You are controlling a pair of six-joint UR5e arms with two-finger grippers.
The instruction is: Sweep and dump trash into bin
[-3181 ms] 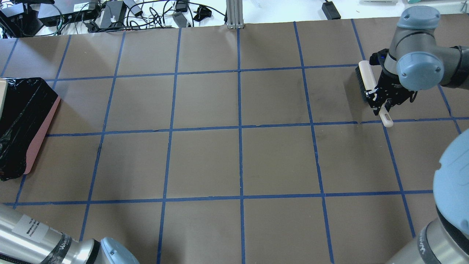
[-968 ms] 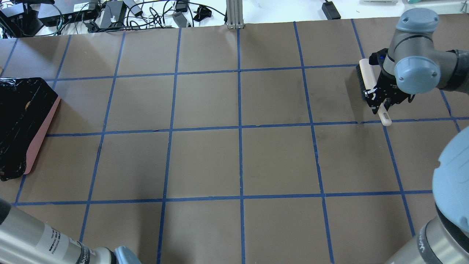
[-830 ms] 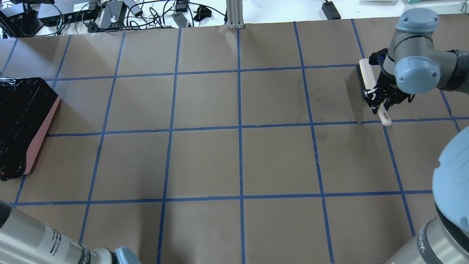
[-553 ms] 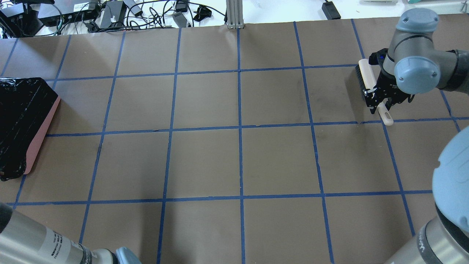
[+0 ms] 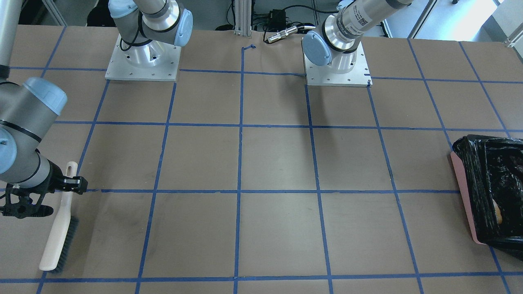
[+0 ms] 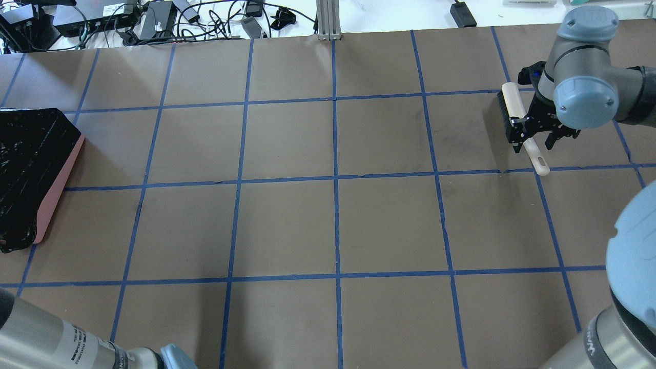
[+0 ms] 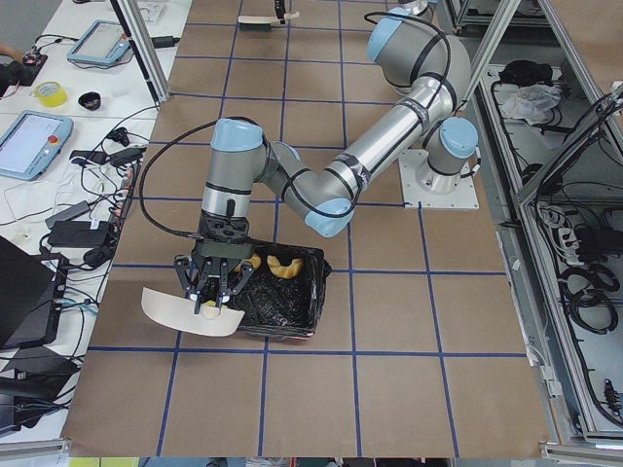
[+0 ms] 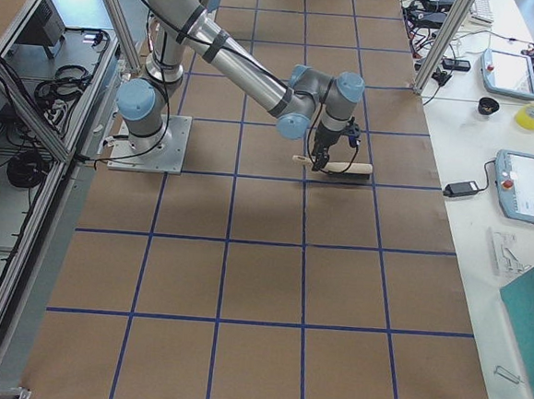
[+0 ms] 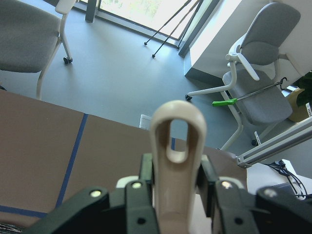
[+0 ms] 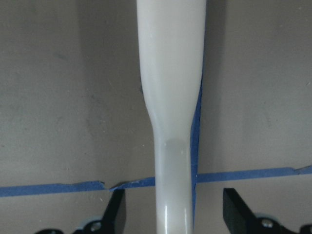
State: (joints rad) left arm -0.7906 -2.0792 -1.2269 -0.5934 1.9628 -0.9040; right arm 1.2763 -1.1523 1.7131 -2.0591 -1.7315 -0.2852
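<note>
Exterior left view: the beige dustpan [image 7: 183, 313] hangs at the near end of the bin [image 7: 319, 292], its handle clenched in the left gripper [image 7: 211, 297]; the trash lies just beyond the pan's lip in the black liner, pale crescent [image 7: 285, 264] beside orange-brown lump [image 7: 251, 261], so any last tipping goes that way; far across the table, the right gripper [image 6: 535, 139] straddles the released brush [image 6: 511, 108], jaws apart.

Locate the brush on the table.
Overhead view: the brush lies far right on the table, its handle inside the open right gripper.
</note>
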